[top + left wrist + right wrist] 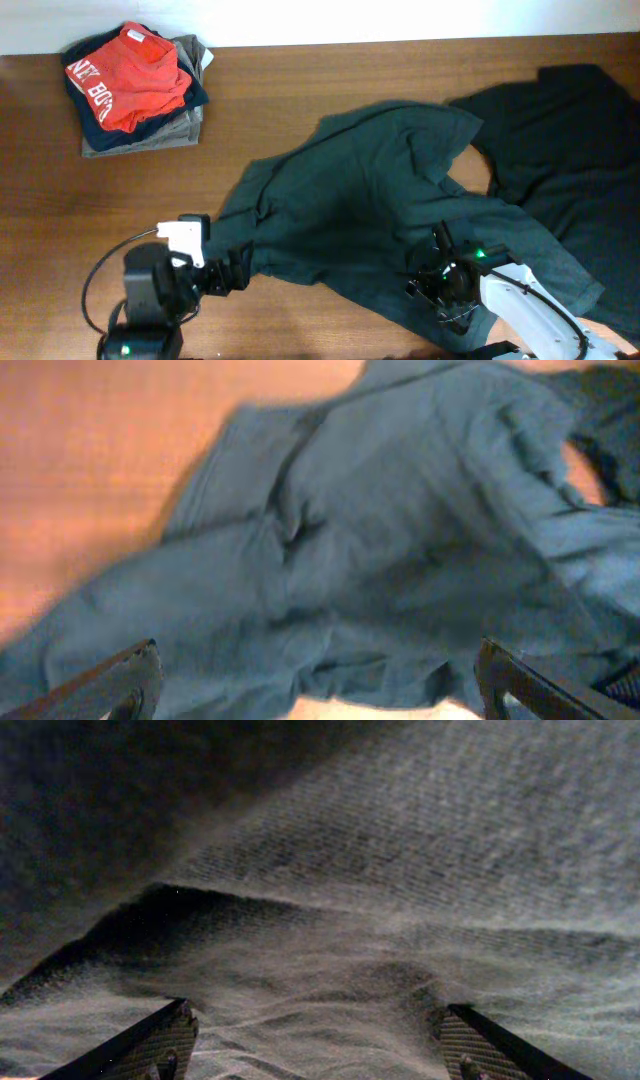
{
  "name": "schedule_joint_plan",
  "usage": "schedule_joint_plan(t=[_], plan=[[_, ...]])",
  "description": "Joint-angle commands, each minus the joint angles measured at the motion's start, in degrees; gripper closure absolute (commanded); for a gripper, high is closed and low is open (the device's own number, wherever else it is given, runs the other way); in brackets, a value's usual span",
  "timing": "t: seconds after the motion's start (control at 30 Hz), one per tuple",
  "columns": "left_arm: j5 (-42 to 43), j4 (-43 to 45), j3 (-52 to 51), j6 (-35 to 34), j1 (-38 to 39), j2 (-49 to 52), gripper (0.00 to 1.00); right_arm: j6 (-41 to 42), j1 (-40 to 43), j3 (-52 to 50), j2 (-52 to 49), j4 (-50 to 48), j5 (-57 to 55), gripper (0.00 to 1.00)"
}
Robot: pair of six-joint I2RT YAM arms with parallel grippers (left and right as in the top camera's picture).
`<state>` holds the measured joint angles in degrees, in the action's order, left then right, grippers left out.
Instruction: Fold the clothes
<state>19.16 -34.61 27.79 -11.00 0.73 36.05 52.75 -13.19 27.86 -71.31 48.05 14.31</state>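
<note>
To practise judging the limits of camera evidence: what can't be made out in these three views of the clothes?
Dark garment, overhead: cut off by the right edge, so its shape is unknown.
Red top on the folded stack, overhead: lettering only partly showing, so the full wording is unknown.
Green shirt, left wrist: blur hides seams ahead of the left gripper.
Right wrist: cloth fills the frame around the right gripper; which garment cannot be told.

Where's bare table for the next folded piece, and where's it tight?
The table is bare between the folded stack and the green shirt, down to the left end effector; also a strip along the far edge. Crowded: right half, with the dark garment and right end effector.
</note>
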Motion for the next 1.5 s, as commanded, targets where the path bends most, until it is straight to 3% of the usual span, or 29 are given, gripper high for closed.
schedule_joint_plan(t=[0.0,0.07,0.13,0.33,0.47,0.6,0.93,1.03,1.07,1.23,1.33,1.37,1.47], plan=[[-10.16,-4.52,4.22,-11.45,-0.15,7.85,0.01,-1.27,-0.35,-1.57,-0.7,-3.1,-2.54,0.18],[-18.97,-10.08,7.69,-17.11,-0.15,15.61,0.01,-1.27,-0.35,-1.57,-0.7,-3.1,-2.54,0.17],[-21.11,-10.91,8.98,-18.34,-0.17,21.22,0.01,-1.27,-0.35,-1.57,-0.7,-3.1,-2.54,0.17],[-19.26,-10.01,9.14,-21.11,-0.55,35.89,0.01,-1.46,-0.35,-1.57,-0.7,-3.1,-2.56,0.17],[-18.71,-9.16,9.14,-21.09,-0.55,43.1,0.06,-1.46,-0.35,-1.57,-0.7,-3.21,-2.75,0.17],[-18.71,-7.85,9.11,-20.68,-0.52,44.52,0.1,-1.46,-0.35,-1.57,-0.7,-3.39,-2.78,0.17],[-18.51,-5.01,9.11,-20.41,-0.52,44.52,0.81,-1.44,-0.35,-1.57,-0.7,-3.54,-2.78,0.18],[-18.51,-4.87,9.11,-20.2,-0.55,44.52,0.99,-1.44,-0.35,-1.57,-0.7,-3.54,-2.95,0.21],[-18.53,-4.85,9.11,-20.2,-0.52,44.52,0.99,-1.44,-0.35,-1.57,-0.7,-3.56,-3.02,0.22],[-18.51,-4.87,9.57,-18.82,-0.52,44.37,0.99,-1.46,-0.31,-1.46,-0.68,-4.02,-4.55,0.59],[-18.51,-6.14,11.82,-17.64,-0.55,43.25,0.99,-1.46,-0.31,-0.85,-0.68,-3.93,-5.14,0.9],[-18.53,-6.8,12.74,-17.64,-0.55,42.84,0.99,-1.46,-0.31,-0.68,-0.68,-3.93,-5.11,0.96],[-18.53,-9.31,16.17,-17.64,-0.55,41.33,0.99,-1.46,-0.31,-0.2,-0.66,-3.82,-5.11,0.96]])
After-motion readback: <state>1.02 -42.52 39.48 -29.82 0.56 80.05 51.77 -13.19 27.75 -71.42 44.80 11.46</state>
